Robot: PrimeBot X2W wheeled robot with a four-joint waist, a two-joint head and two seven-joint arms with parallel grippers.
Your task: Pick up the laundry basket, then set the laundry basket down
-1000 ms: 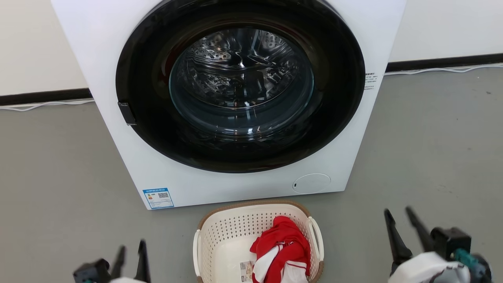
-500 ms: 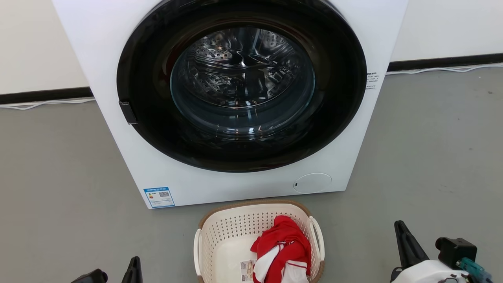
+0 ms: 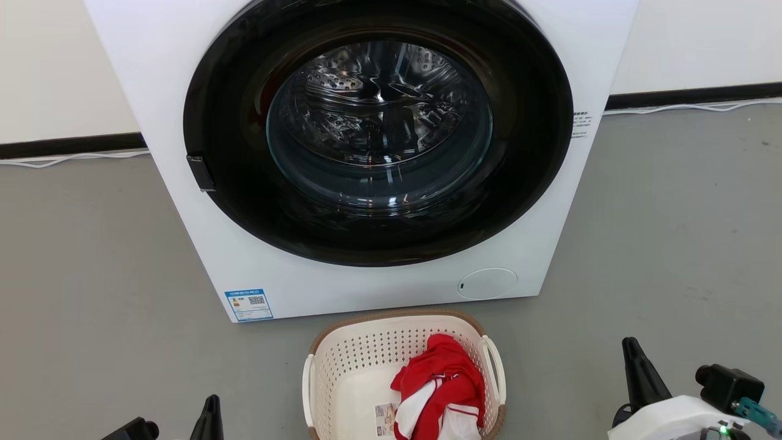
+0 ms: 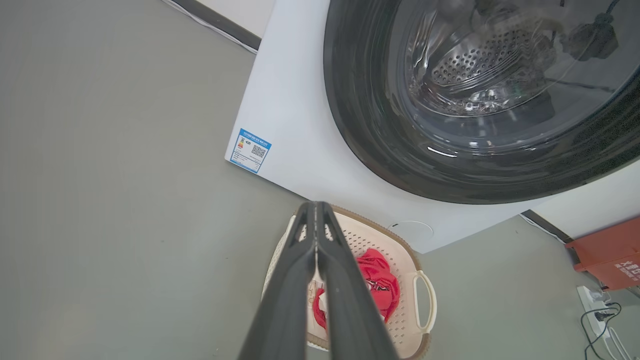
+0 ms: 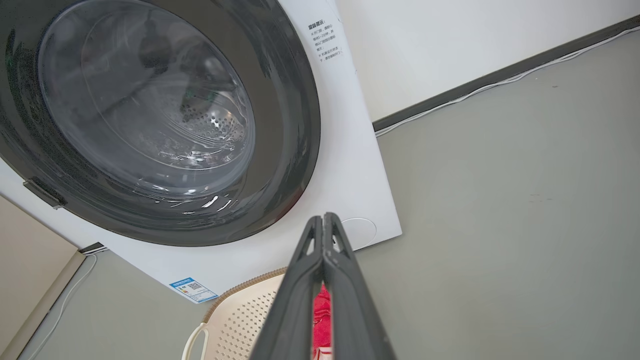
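While laundry basket [image 3: 366,348] sits on floor [image 3: 91,275], L fingers [image 4: 292,285] & R fingers [image 5: 300,290] both pressed together.

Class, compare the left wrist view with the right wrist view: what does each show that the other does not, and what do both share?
Left wrist view, not the right: an orange-red box and a power strip on the floor. Right wrist view, not the left: printed text on the washing machine, its door latch, a beige panel. Both: the machine's blue label, the laundry basket holding a red garment, and a shut claw: left claw, right claw.
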